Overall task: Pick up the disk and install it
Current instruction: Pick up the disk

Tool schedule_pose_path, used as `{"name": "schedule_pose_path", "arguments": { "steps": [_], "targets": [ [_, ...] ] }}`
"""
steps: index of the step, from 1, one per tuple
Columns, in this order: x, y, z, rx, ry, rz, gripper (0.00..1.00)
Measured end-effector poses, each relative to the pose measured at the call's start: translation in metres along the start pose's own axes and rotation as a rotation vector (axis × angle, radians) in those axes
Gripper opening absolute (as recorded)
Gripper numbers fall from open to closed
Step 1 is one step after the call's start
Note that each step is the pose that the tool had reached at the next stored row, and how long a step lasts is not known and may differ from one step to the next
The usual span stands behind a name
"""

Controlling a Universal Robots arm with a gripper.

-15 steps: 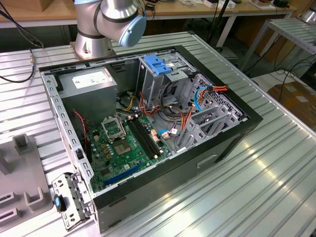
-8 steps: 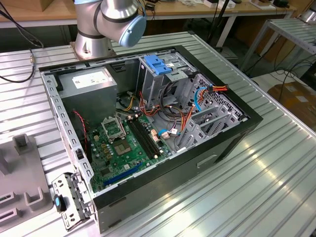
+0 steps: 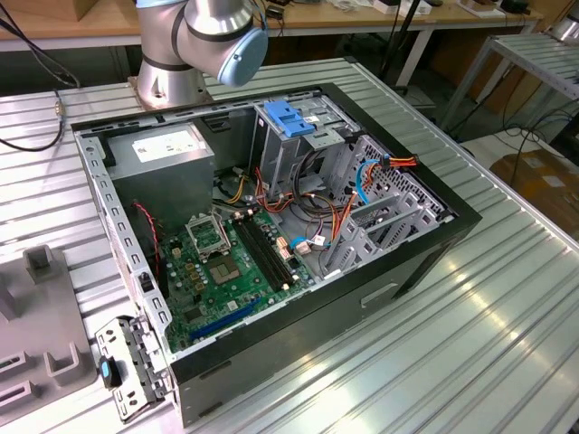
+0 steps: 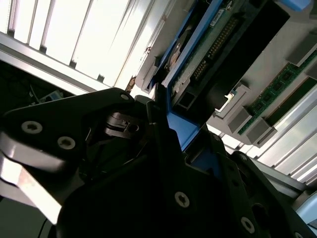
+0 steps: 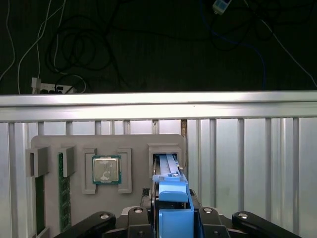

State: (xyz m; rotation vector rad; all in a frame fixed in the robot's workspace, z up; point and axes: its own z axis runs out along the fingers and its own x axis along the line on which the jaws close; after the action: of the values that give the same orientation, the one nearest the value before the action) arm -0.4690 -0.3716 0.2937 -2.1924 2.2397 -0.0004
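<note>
A: Layout?

B: The table (image 3: 507, 298) is largely taken up by the open case (image 3: 412, 271), which is laid flat with the board facing up. A cage (image 3: 303, 158) is set at the case's far end, and a bare blue bracket (image 3: 288, 117) is seated in its top. A grey tray (image 3: 54, 316) is seen at the exterior view's left, just off the case corner.

A: Disk?

B: In the first wrist view the disk (image 5: 167, 166) is stood on edge in a tray slot (image 5: 166, 147). It is judged to be the same tray, going by its nests. A CPU (image 5: 106, 169) is nested just beside the slot, and RAM (image 5: 63, 198) is stored further along.

A: Tool state?

B: The gripper (image 5: 173, 201) is letting go of the disk. The blue carrier end is still between the jaws, which are opening. In the second wrist view the drive's circuit side is exposed beyond the black fingers.

A: Seated or lifted?

B: It is seated. The rails are seen running down into the slot frame.

A: Axis?

B: The long axis is lined up with the gripper's approach, straight away from the jaws into the slot. The flat faces are set parallel to the finger pads.

A: Clearance?

B: It is tight sideways, as the disk is flanked closely by the slot walls. Room is open along the long axis. The table edge lies just past the tray, with cables on the floor beyond. The cage is well apart from the tray and is hemmed in by case walls and loose wiring.
</note>
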Motion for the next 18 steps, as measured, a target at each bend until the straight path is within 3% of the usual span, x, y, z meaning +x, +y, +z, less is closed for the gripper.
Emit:
{"name": "schedule_pose_path", "arguments": {
  "steps": [3, 18],
  "targets": [
    [0.0000, 0.0000, -0.0028, 0.0000, 0.0003, 0.000, 0.37],
    [-0.0002, -0.0002, -0.0315, 0.0000, 0.0004, 0.000, 0.37]
  ]
}}
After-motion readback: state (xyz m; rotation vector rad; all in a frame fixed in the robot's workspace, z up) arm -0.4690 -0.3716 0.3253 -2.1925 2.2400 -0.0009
